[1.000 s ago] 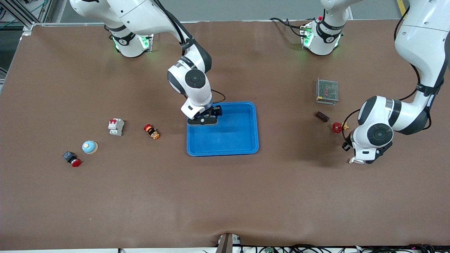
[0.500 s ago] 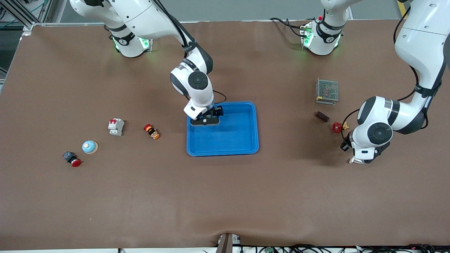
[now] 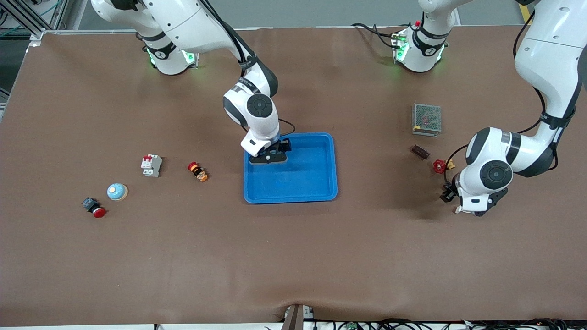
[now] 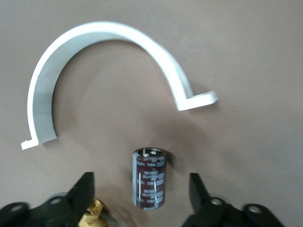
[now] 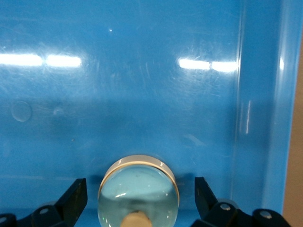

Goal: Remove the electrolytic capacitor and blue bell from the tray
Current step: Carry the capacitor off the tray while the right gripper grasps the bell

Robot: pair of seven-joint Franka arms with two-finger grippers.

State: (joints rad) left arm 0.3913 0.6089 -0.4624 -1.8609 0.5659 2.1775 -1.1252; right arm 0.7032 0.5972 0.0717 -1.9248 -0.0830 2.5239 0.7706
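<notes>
Left gripper (image 4: 139, 198) spread wide, low over brown table (image 3: 293, 256) at left arm's end, capacitor (image 4: 150, 178) on its side between fingers, untouched; white clamp (image 4: 94, 71) beside it. Right gripper (image 5: 139, 201) spread wide in blue tray (image 3: 316, 183), bell (image 5: 138, 191) between fingers (contact unclear). Second bell (image 3: 117, 191) near red button (image 3: 94, 207).

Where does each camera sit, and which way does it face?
Front view: high across the table, facing the bases; shows the right arm, the left arm and the blue tray.
Left wrist view: on the left wrist, looking down at the table; the open left pincer has a finger on each side of the capacitor, with a white curved clamp beside it.
Right wrist view: on the right wrist, looking down into the tray; the open right pincer has a finger on each side of the bell.
Shared: the front and right wrist views both show the tray.
</notes>
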